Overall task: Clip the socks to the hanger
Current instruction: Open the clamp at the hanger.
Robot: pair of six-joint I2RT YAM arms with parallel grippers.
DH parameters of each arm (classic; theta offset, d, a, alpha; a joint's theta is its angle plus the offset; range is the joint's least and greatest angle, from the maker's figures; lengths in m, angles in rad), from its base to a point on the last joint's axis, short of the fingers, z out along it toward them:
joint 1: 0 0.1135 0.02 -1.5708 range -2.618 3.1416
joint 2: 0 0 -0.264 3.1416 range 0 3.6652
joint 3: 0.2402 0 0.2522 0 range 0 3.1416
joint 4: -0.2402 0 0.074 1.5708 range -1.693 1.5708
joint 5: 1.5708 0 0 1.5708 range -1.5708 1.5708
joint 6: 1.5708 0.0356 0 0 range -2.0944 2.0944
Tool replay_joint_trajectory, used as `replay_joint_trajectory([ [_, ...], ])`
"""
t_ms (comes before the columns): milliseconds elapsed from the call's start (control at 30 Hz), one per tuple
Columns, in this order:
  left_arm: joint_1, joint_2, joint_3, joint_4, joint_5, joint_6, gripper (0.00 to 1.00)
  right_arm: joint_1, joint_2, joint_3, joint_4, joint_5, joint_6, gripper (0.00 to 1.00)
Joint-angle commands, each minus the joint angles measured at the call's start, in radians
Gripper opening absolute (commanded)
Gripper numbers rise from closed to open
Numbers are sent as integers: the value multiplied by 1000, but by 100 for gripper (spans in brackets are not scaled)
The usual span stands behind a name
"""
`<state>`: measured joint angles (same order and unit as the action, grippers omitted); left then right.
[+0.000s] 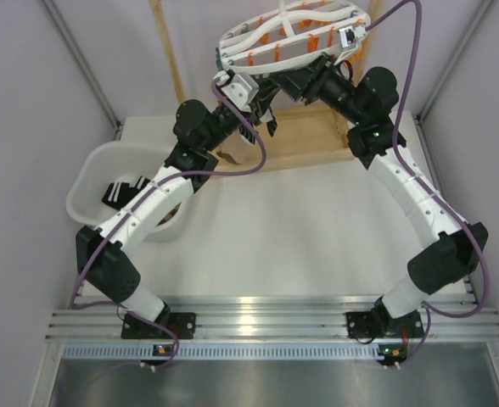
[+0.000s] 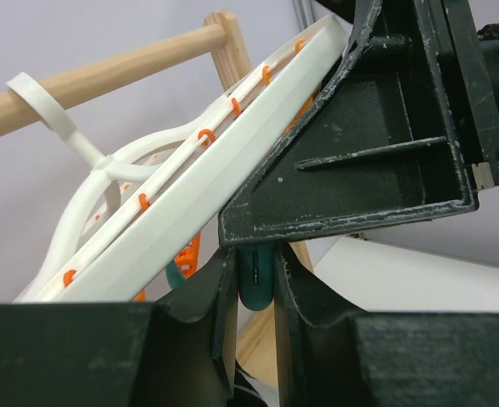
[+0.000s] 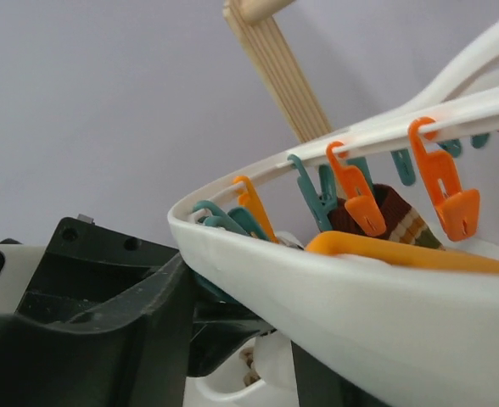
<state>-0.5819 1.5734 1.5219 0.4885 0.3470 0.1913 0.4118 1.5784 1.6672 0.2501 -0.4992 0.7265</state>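
1 hanger [image 2: 190, 212], 1 teal peg [image 2: 255, 288] in L end effector [image 2: 255, 270]

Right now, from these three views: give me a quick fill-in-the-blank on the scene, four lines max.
1. The left gripper is shut on a ____ clip peg.
2. The hanger hangs by its hook from a ____ rod.
3. In the top view, the white tub lies beneath the ____ arm.
4. The hanger's pegs that are not teal are ____.

Missing words: teal; wooden; left; orange.
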Motion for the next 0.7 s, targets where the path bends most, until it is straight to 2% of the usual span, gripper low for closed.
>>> replay_joint_trajectory([
  [0,7,-59,-17,33,26,30,0,-24,14,91,66,87,-21,35],
  [67,5,-67,-25,35,33,40,0,-22,19,97,67,90,-24,24],
  [133,5,-73,-32,35,33,43,0,-21,23,108,67,91,-21,16],
  [167,7,-78,-34,33,38,46,0,-21,25,108,67,91,-21,8],
  [267,5,-88,-37,33,35,45,1,-18,25,108,67,93,-19,0],
  [300,7,-90,-40,33,26,28,10,-16,23,105,67,91,-12,0],
  [367,5,-104,-51,35,33,22,19,-16,22,103,71,85,-9,0],
  [400,7,-110,-58,32,37,8,29,-16,17,98,72,83,-3,0],
  [467,5,-134,-65,10,44,-7,38,-18,17,95,72,83,1,0],
  [500,8,-145,-71,1,44,-36,46,-16,15,92,69,83,8,0],
  [667,19,-257,-92,-114,82,-157,57,-19,6,78,67,80,25,0],
])
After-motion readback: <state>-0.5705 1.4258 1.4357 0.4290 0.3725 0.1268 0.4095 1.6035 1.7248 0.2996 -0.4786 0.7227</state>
